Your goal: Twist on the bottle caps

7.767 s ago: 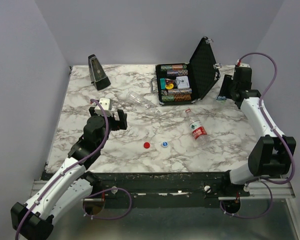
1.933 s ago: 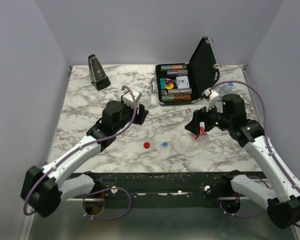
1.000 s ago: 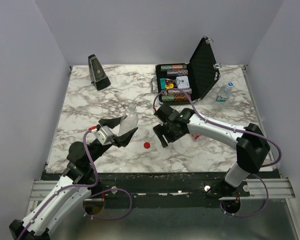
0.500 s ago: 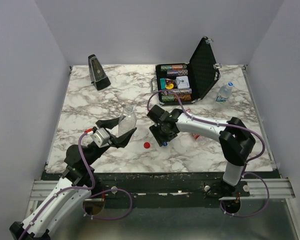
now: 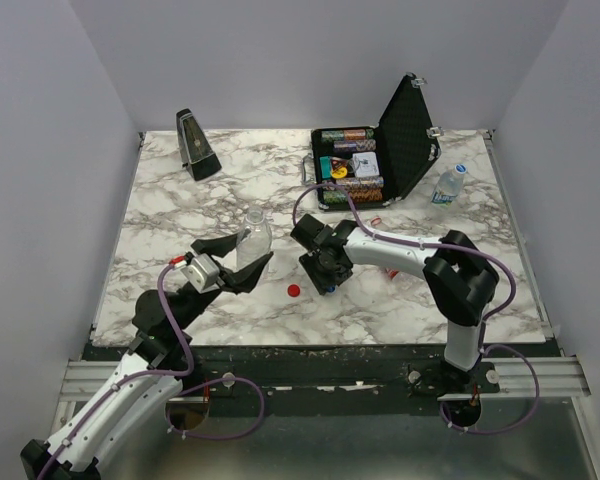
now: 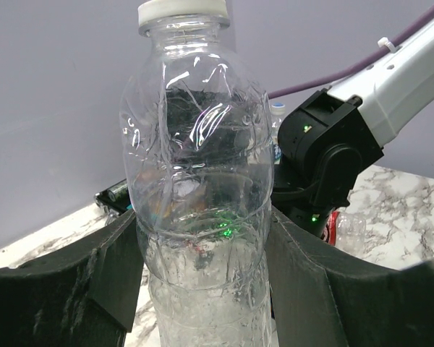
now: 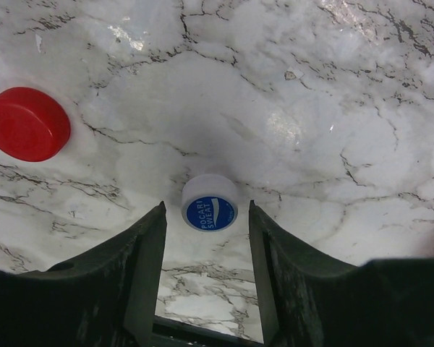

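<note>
Well, the left claw [image 6: 202, 231] is clamped around the lower body of a clear bottle [image 6: 195, 144], one dark finger pressed into each side, and holds it upright above the marble table [image 5: 170, 200]. In the left wrist view the bottle's mouth runs off the top of the frame, so only a white ring shows, and I cannot tell whether anything sits on it. From above it is too small to settle the matter.

The right claw [image 7: 206, 210] is down at the tabletop with its jaws partly apart. A blue cap [image 7: 210, 204] with a white side wall lies on the marble between the fingertips. A thin strip of table shows on either side of it, so the fingers seem not to be touching it. In the view from above the claw hides most of this cap.

The red cap [image 5: 293, 291] lies on the table just to the left, free of both claws.

Behind the right arm only a scrap of a red-labelled bottle [image 5: 392, 270] peeks out. A small bottle [image 5: 447, 184] stands near the open black case [image 5: 365, 165]; its top looks bluish, too small to be sure.
</note>
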